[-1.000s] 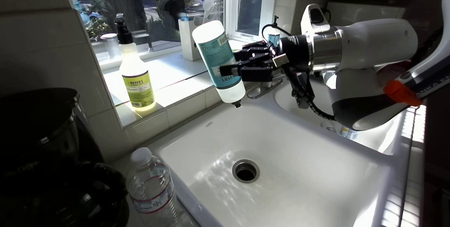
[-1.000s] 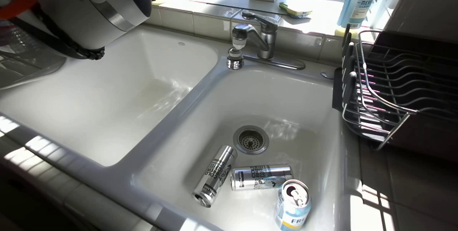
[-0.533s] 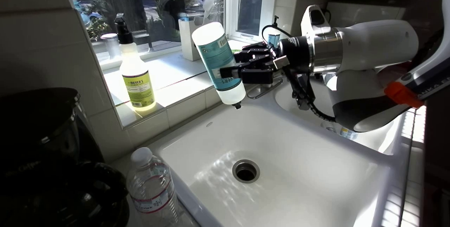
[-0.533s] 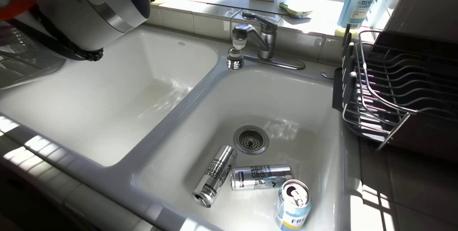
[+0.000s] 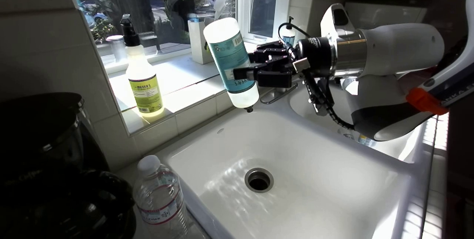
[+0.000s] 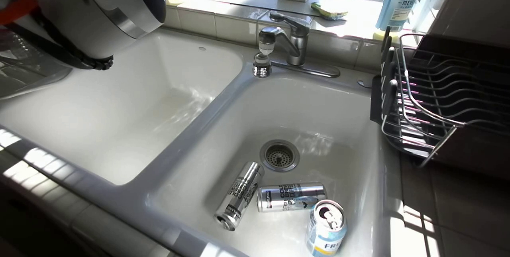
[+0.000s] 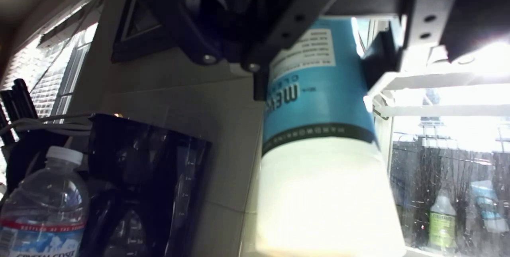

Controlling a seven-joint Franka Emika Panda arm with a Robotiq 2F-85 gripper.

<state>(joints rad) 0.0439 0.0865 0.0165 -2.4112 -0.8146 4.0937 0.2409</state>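
The black two-fingered end effector (image 5: 243, 66) is clamped around a translucent white plastic bottle with a teal label (image 5: 225, 55), one finger to each side of it, as the wrist view also shows; the bottle is held in the air, inverted and tilted, its black nozzle (image 5: 249, 109) pointing down near the back edge of the white double-basin sink (image 5: 318, 198); on the sunlit white windowsill (image 5: 177, 74) a translucent spray bottle with a yellow-green label and black sprayer (image 5: 146, 90) stands upright; a clear plastic water bottle with a white cap (image 5: 161, 202) stands on the tabletop beside the sink, next to a glossy black coffee maker (image 5: 48, 150); in an exterior view, two silver cylindrical cans (image 6: 240, 196) lie in a basin near a light-blue can with its top open (image 6: 326, 231); a chrome faucet (image 6: 297, 44) rises behind them, and a dark wire dish rack (image 6: 389, 97) sits beside that basin.
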